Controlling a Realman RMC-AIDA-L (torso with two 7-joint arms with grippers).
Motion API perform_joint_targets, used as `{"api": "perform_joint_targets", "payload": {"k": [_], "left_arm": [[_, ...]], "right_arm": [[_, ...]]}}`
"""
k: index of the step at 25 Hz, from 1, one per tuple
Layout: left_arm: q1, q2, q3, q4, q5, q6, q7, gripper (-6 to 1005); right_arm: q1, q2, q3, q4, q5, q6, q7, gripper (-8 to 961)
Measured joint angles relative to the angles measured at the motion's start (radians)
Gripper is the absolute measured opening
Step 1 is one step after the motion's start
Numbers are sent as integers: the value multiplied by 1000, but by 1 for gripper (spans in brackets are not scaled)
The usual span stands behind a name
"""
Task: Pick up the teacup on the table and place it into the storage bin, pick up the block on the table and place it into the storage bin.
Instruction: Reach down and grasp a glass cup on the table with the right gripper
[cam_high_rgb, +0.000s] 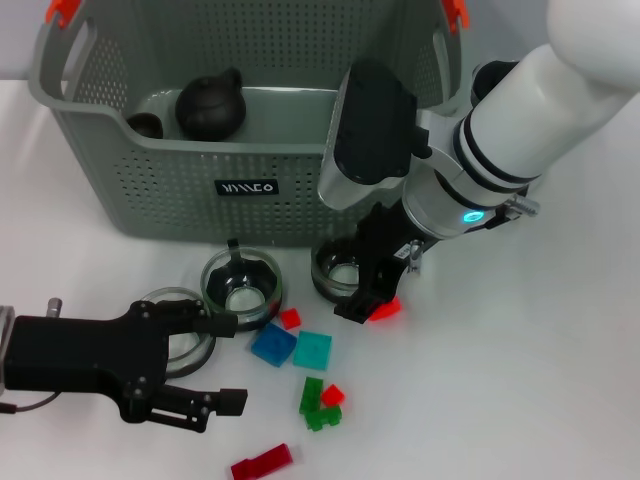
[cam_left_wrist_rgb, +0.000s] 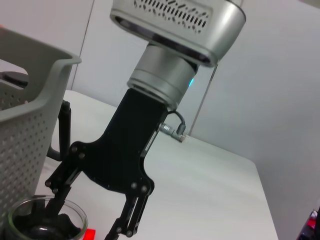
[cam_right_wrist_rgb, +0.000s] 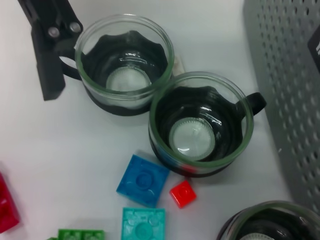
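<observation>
While the storage bin (cam_high_rgb: 180, 190) sits at the back of the white desk (cam_high_rgb: 520, 380), I see a dark teapot-like item (cam_high_rgb: 210, 105) already inside it. My right arm reaches down in front of the bin; right pincer (cam_high_rgb: 372, 292) is spread apart, one finger down at the rim of the right teacup (cam_high_rgb: 338, 272), the other tip just beside a red block (cam_high_rgb: 385, 310). It grips nothing I can confirm, and whether it touches the block I cannot tell.

Left pincer (cam_high_rgb: 225, 360) is held above the desk, jaws apart and empty, upper finger near the left teacup (cam_high_rgb: 178, 330). Middle teacup (cam_high_rgb: 242, 285) stands touching the left one in the right wrist view.

Small stuff: blue block (cam_high_rgb: 272, 344), teal block (cam_high_rgb: 312, 350), green blocks (cam_high_rgb: 318, 405), dark red block (cam_high_rgb: 262, 463) near the bottom edge. The right teacup is partly hidden behind the pincer.
</observation>
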Motion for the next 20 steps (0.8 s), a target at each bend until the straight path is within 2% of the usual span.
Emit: {"api": "perform_joint_targets", "payload": {"k": [20], "left_arm": [[0, -2, -1, 12, 0, -10, 4, 872]], "right_arm": [[15, 0, -48, 41, 0, 66, -78, 857]]}}
